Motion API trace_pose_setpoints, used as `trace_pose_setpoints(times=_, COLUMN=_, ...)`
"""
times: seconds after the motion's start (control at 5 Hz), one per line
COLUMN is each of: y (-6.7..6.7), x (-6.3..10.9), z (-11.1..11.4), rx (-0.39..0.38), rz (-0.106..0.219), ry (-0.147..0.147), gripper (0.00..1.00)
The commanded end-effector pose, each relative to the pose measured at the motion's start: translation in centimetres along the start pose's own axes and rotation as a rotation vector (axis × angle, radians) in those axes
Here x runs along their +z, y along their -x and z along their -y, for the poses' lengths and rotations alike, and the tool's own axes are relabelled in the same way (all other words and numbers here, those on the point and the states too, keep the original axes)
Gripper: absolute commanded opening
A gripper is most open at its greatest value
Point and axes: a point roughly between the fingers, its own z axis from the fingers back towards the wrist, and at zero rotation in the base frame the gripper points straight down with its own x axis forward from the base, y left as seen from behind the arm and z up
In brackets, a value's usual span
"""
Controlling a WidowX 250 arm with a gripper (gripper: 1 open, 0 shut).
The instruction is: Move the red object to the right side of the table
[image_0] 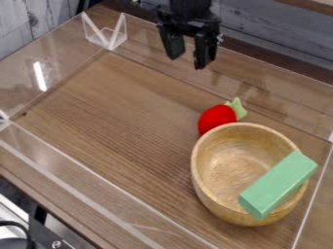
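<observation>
Hanging near the top centre of the frame, the claw (pixel 190 51) points almost straight down with its two dark fingers (pixel 173 45) spread wide and nothing between them. It sits above the far part of the bench (pixel 117 107), a brown wood-grain surface bordered by low clear acrylic walls (pixel 58 170).

Right of centre in the frame lies the red object (pixel 219 118), a small rounded toy fruit with a green leafy top pointing toward the upper right. It rests on the wood well below the claw in the picture and apart from it, tucked just against the upper-left rim of a wooden bowl (pixel 215 170).

That bowl fills the lower right of the frame. A green rectangular block (pixel 278 184) lies tilted across it, one end over the front rim and the other over the right-hand rim.

At the upper left, a small clear folded stand (pixel 104 33) sits by the far wall.
</observation>
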Motion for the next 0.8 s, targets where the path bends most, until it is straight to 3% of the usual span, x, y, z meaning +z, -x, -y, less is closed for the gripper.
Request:
trace_pose_setpoints(times=0.0, y=-0.3, x=1.4, z=0.1, rx=0.044, rz=0.056, ry=-0.026, gripper=1.0)
trace_pose_setpoints(times=0.4, y=-0.6, x=2.8, z=0.2, rx=0.131, rz=0.076, ry=-0.045, gripper=1.0)
trace_pose_setpoints(times=0.6, y=-0.6, x=3.4, z=0.3, rx=0.093, rz=0.075, ry=-0.042, gripper=1.0)
